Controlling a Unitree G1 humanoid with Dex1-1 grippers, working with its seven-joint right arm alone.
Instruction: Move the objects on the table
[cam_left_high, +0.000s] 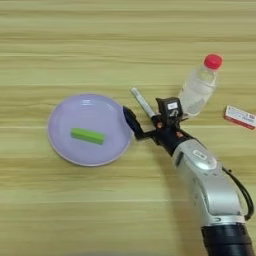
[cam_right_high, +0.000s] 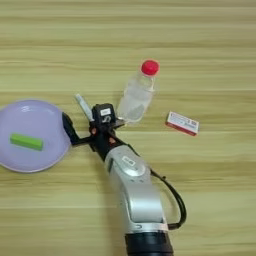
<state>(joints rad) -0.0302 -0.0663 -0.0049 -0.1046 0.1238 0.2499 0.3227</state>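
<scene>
A: What is the biggest thing here?

B: The wide light wooden surface (cam_left_high: 60, 210) with yellow-tan stripes. Next is the silver arm, coming up from the bottom right. Then the round pale purple plate (cam_left_high: 62, 140) on the left.

A: Where are the things to move?

B: The small bright green block (cam_left_high: 87, 135) lies flat in the middle of the plate. The thin white marker pen (cam_left_high: 142, 102) lies on the wood, just right of the plate.

A: And the robot's black fingers (cam_left_high: 150, 117)?

B: They are spread apart, holding nothing. One sits by the plate's right rim, the other beside the pen.

A: What should it do?

B: I think it wants the pen. It should go slow, get a finger on each side, then squeeze gently. The clear plastic bottle with a red cap (cam_left_high: 200, 86) lies close, so don't bump it. The little red and white box (cam_left_high: 240, 116) is far off.
</scene>
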